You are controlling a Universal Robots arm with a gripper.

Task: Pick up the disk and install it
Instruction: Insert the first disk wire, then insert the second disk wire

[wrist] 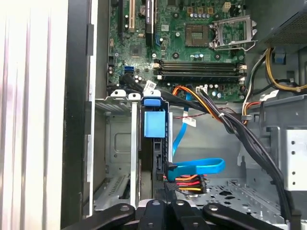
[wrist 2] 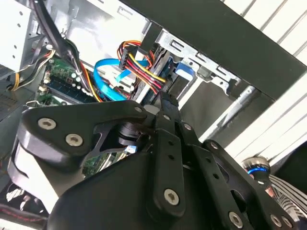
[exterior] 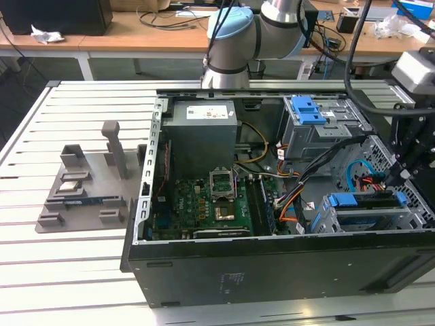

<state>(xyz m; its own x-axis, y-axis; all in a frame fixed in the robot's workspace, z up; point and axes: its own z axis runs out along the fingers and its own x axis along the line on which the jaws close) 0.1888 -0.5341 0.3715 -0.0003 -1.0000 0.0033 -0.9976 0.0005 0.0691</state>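
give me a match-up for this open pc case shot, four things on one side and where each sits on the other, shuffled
Things:
1. disk
2. grey power-supply box
3. grey parts holder
4. blue latch piece

Places:
A. on the slatted table outside the case, at the exterior view's left
B. atop the metal drive cage at the back of the case
C. on edge in the front drive bay, under the hand
D. inside the case at the back, above the motherboard

Pairs: 1-C, 2-D, 3-A, 4-B

Disk (wrist: 154,143) edge-on in drive cage (wrist: 117,143); blue cable (wrist: 196,167) beside; motherboard (wrist: 187,38) beyond.
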